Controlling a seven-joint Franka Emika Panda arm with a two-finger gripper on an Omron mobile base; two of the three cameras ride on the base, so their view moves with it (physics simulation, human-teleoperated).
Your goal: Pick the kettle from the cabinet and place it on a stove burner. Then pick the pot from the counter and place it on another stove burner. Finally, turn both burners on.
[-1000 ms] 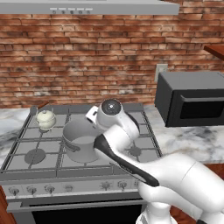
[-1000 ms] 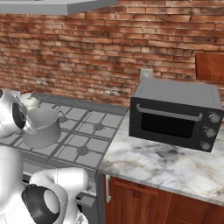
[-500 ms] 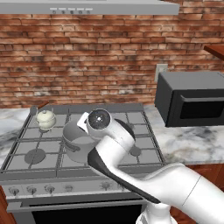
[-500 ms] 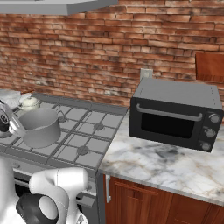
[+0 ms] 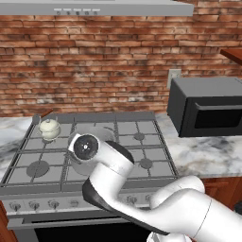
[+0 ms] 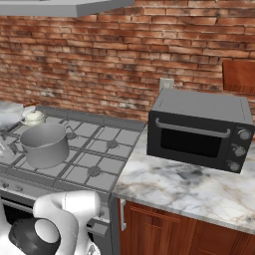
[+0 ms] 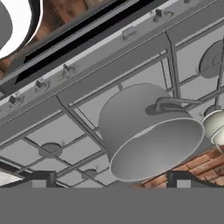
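Observation:
The grey pot stands on the middle of the cooktop, and the small cream kettle sits on the back-left burner behind it. In the left base view my wrist hangs in front of the pot, to the right of the kettle. The hand view looks along my open gripper. Nothing lies between its fingertips, and the pot stands clear beyond them. The kettle shows at the right edge there. A free burner lies at the front left.
A row of knobs runs along the stove front, also seen from the hand. A black microwave stands on the marble counter right of the stove. A range hood hangs above, against the brick wall.
My arm has swung left and down toward the stove's front, so the wrist now covers the pot in the left base view. Pot and kettle stay put; the gripper stays open.

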